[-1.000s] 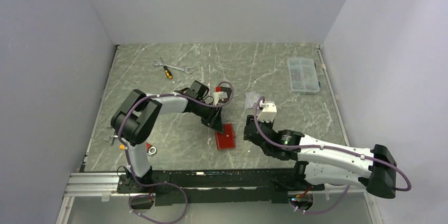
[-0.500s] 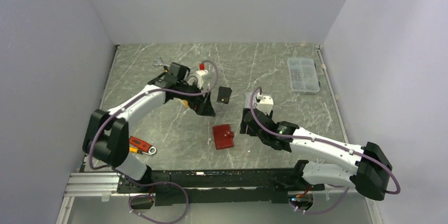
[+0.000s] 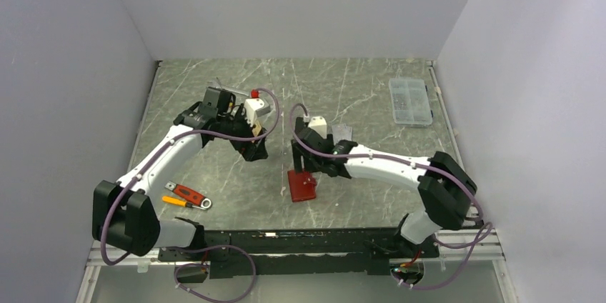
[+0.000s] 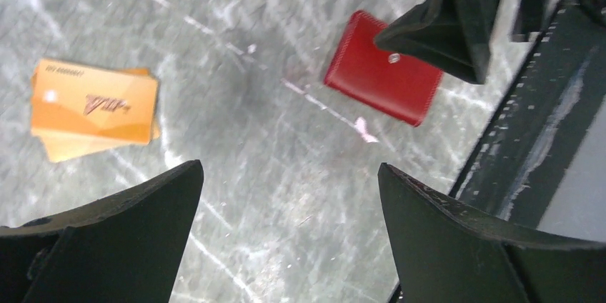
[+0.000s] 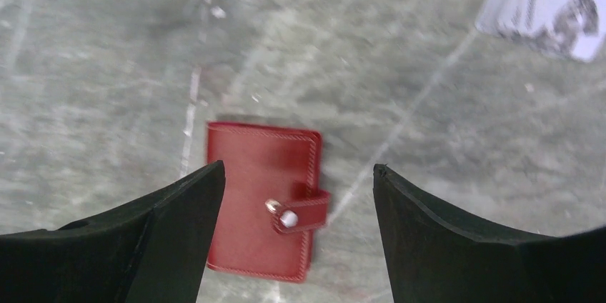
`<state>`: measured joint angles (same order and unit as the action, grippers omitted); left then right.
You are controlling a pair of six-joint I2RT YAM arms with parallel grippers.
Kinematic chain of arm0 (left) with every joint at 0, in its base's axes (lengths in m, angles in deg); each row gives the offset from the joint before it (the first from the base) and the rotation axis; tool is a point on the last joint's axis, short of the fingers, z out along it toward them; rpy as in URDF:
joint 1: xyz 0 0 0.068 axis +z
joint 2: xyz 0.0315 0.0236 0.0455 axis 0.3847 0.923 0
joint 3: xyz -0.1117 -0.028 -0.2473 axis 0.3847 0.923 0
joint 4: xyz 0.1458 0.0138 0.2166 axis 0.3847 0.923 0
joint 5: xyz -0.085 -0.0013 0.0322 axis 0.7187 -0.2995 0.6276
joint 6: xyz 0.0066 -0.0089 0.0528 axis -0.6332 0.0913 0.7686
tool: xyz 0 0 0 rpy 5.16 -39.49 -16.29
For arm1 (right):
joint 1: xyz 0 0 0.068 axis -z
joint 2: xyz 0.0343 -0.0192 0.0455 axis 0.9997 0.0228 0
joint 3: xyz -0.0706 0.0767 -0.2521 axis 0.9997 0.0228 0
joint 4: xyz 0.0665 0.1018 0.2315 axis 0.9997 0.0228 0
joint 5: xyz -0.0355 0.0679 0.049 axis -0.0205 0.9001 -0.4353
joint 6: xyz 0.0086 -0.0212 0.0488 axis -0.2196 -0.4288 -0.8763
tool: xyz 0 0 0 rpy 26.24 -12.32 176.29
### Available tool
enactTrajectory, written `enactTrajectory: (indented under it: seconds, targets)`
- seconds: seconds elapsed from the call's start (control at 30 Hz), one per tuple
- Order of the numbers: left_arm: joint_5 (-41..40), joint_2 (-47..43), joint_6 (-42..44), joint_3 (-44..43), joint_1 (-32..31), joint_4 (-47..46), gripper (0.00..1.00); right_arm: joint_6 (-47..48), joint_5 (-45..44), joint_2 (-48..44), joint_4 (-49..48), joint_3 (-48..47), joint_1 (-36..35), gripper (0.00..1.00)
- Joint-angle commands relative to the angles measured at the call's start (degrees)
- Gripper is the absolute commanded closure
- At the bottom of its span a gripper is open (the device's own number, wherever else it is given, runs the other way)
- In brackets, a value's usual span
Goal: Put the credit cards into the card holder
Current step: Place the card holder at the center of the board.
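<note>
The dark-red card holder [image 3: 302,187] lies closed, its snap tab fastened, near the table's front middle; it also shows in the right wrist view [image 5: 257,196] and the left wrist view [image 4: 379,78]. My right gripper [image 3: 306,167] [image 5: 298,167] is open and empty, hovering just above the holder. My left gripper [image 3: 255,151] [image 4: 289,167] is open and empty over bare table. A stack of orange credit cards [image 4: 93,106] lies just behind it. Silver-grey cards [image 3: 343,131] [image 5: 547,3] lie right of the right wrist. The black cards are hidden under the right arm.
A clear compartment box [image 3: 410,101] stands at the back right. A wrench and screwdriver [image 3: 214,87] lie at the back left, partly behind the left arm. A red-handled tool [image 3: 187,194] lies at the front left. The black front rail [image 4: 543,124] runs close to the holder.
My right gripper has swung left and now hovers over the card holder, covering the black cards. My left gripper has drawn back and to the left, away from the holder.
</note>
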<state>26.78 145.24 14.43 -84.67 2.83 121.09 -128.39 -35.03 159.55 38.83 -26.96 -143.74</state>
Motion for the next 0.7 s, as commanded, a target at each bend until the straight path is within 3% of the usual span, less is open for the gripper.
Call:
enactTrajectory:
  seconds: [0.0,0.17,0.27,0.37,0.67]
  targets:
    - [-5.7,0.9,2.0,0.4,4.9,-2.5,0.01,5.7,3.1,4.3,-3.2,-9.1,1.5,0.22]
    - [-6.9,9.4,-3.4,-4.8,14.7,-5.8,0.08,8.6,11.1,11.8,-7.5,-18.0,5.5,0.27]
    - [-10.9,13.2,-3.1,-6.7,17.0,-8.5,0.14,7.9,16.9,16.4,-11.5,-21.6,8.6,0.33]
    - [-13.2,15.3,-0.3,-6.9,17.7,-11.2,0.19,4.9,24.8,21.8,-17.1,-25.8,12.6,0.38]
    - [-15.0,21.1,5.4,-10.2,17.6,-13.9,0.19,-1.8,39.8,38.9,-24.0,-38.6,17.9,0.33]
